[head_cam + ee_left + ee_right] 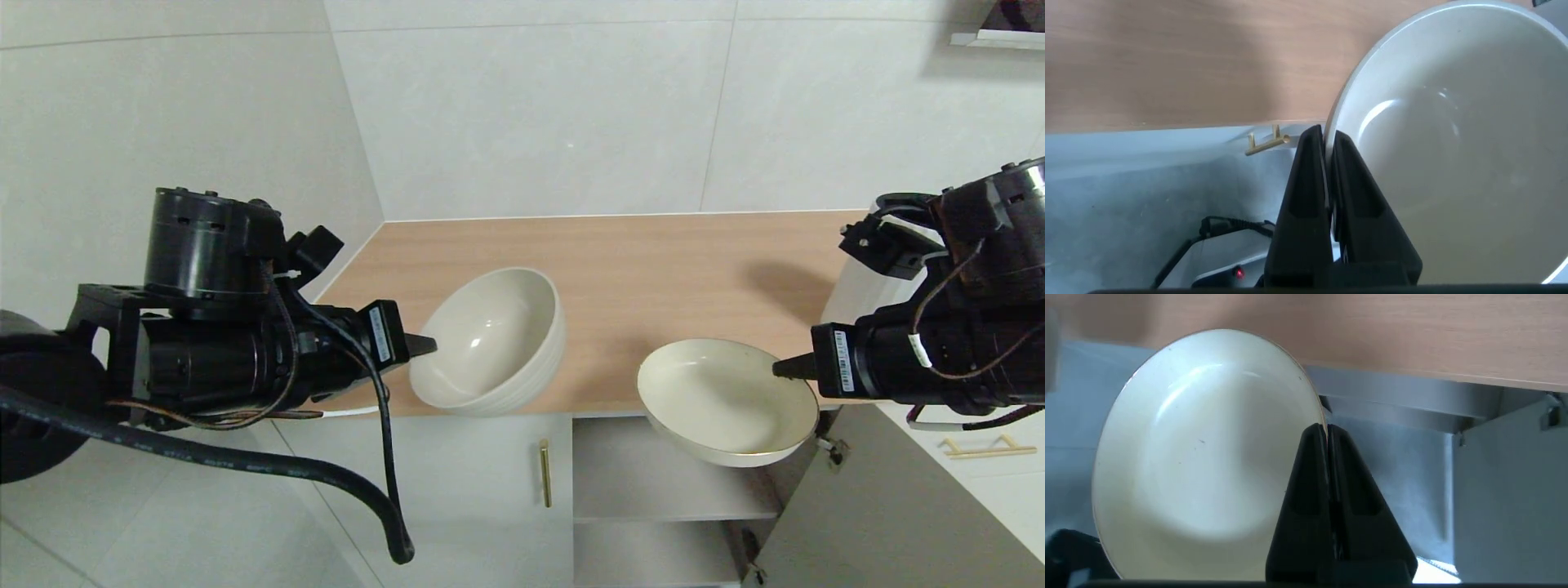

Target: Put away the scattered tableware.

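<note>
A deep cream ribbed bowl [494, 343] hangs tilted over the counter's front edge, pinched at its rim by my left gripper [426, 346]; the left wrist view shows the two fingers [1315, 175] closed on the bowl's rim [1437, 155]. A shallower cream bowl with a gold rim [722, 400] is held in front of the open cabinet by my right gripper [785, 367], shut on its edge. In the right wrist view that bowl [1200, 457] fills the space beside the gripper [1327, 445].
The wooden countertop [653, 261] runs back to a tiled wall. Below it an open cabinet [653, 490] shows a shelf, its door [865, 506] swung out to the right. A closed door with a gold handle [544, 472] is on the left.
</note>
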You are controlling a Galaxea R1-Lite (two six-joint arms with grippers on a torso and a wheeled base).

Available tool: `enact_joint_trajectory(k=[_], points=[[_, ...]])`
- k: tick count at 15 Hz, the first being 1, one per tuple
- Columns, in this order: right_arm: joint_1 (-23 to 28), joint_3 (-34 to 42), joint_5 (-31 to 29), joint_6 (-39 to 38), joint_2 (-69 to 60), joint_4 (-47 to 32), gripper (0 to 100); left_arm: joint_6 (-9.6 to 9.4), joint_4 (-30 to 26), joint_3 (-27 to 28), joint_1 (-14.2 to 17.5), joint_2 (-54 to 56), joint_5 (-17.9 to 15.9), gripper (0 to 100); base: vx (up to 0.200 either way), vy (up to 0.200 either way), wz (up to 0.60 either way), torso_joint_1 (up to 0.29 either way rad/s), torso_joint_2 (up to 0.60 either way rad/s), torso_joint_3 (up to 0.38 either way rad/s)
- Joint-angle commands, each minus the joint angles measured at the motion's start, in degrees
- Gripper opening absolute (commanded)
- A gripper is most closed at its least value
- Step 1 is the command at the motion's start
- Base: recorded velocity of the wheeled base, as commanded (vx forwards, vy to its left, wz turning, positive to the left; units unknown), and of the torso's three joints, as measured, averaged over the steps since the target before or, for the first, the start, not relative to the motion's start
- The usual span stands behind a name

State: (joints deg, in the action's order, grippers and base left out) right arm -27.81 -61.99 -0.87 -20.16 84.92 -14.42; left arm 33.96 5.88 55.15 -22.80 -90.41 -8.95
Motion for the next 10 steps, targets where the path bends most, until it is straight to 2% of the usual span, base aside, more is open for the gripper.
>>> enact_joint_trajectory(k=[1, 10], points=[[-0.1, 0.3, -0.2, 0.2, 0.3, 0.0, 0, 0.05, 0.0, 0.0, -0.1, -0.4, 0.0, 0, -0.2, 0.0, 0.0, -0.007, 0.0, 0.007], [0.0, 0.2, -0.5, 0.2, 3.7, 0.1, 0, -0.04, 0.2, 0.0, -0.1, -1.2, 0.0, 0, 0.0, 0.0, 0.0, 0.0, 0.0, 0.0]])
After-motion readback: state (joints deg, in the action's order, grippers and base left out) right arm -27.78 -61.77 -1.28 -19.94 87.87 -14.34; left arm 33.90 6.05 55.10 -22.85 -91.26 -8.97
